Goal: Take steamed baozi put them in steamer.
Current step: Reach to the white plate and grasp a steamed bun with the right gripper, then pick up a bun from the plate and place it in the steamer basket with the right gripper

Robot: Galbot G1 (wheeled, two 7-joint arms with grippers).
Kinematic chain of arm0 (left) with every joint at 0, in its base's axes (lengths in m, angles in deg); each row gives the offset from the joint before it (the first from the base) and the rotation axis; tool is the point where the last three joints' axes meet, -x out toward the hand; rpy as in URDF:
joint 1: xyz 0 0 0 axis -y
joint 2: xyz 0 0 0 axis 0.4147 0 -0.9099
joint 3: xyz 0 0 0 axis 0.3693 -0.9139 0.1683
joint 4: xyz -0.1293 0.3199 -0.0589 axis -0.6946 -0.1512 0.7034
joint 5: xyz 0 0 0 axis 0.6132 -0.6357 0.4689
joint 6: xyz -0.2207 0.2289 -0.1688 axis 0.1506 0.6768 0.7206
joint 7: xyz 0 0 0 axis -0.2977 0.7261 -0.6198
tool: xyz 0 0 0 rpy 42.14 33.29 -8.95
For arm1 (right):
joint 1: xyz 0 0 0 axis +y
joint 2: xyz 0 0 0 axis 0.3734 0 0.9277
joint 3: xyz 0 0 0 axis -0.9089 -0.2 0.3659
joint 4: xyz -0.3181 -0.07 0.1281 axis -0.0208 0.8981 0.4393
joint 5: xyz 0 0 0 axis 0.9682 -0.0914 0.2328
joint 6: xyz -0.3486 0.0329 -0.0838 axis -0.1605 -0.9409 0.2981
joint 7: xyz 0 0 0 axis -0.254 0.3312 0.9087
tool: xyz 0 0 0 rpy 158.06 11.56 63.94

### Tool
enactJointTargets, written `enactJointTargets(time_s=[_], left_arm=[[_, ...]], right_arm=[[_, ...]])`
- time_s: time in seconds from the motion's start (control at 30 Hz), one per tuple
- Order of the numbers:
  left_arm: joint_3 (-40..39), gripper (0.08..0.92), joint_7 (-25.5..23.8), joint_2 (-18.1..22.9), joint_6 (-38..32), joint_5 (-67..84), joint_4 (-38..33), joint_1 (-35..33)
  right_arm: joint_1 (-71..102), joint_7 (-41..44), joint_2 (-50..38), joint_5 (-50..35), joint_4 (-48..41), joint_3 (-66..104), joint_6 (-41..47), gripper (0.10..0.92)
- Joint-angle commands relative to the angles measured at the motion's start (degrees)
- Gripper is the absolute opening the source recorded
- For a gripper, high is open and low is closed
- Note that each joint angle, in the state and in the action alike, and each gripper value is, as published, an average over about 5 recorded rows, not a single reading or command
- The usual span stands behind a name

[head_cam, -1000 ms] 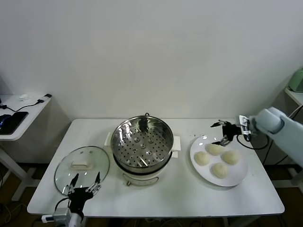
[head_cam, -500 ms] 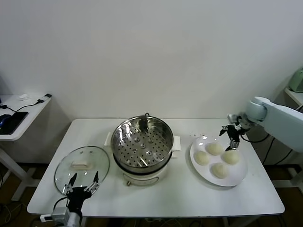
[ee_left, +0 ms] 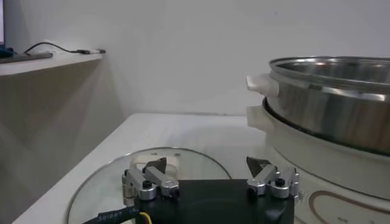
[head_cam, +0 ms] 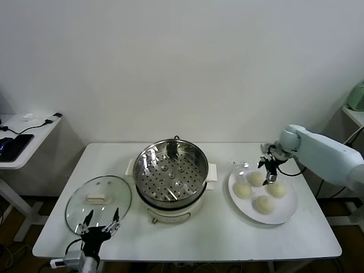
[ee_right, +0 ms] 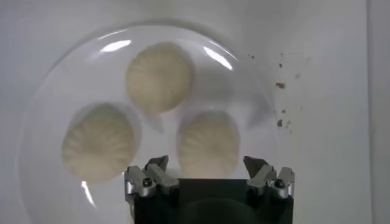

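Steamed baozi [head_cam: 264, 190] sit four together on a white plate [head_cam: 289, 209] near the tabletop's right edge; soft and light, they probably want a gentle pinch across the dome's sides. Right gripper [head_cam: 269, 169] hovers above them, jaws apart; the steamer [head_cam: 170, 169] stands empty mid-table

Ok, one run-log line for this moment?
stage: reach | right gripper: open above baozi on plate | left gripper: open, parked by glass lid | steamer: no baozi inside
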Motion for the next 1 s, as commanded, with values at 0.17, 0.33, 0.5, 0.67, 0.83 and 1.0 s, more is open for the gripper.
enactJointTargets(time_s=[0.17,0.33,0.5,0.67,0.83,1.0], left_arm=[[-0.42,0.823,0.04,-0.03,-0.13,-0.06,0.52,-0.07],[-0.57,0.823,0.06,0.13,-0.03,-0.10,0.34,-0.04],[-0.68,0.823,0.06,0.37,0.08,-0.32,-0.20,-0.11],[-0.85,0.823,0.13,0.43,-0.05,-0.50,-0.77,-0.38],[-1.17,0.823,0.15,0.28,-0.08,-0.64,-1.63,-0.78],[-1.37,0.823,0.17,0.13,-0.11,-0.75,-2.29,-1.13]], right_arm=[[2.37,-0.79,3.93,1.05,-6.21,1.88,0.75,0.823],[2.33,-0.57,3.63,1.04,-4.94,1.84,1.48,0.741],[-0.47,-0.39,1.96,-0.85,-0.59,0.01,2.72,0.668],[-12.15,0.81,-1.37,-7.50,8.14,-7.63,3.17,0.662],[-31.83,3.91,0.05,-16.40,15.28,-19.37,-0.30,0.662],[-43.42,7.12,6.38,-21.28,21.35,-23.48,-8.89,0.662]])
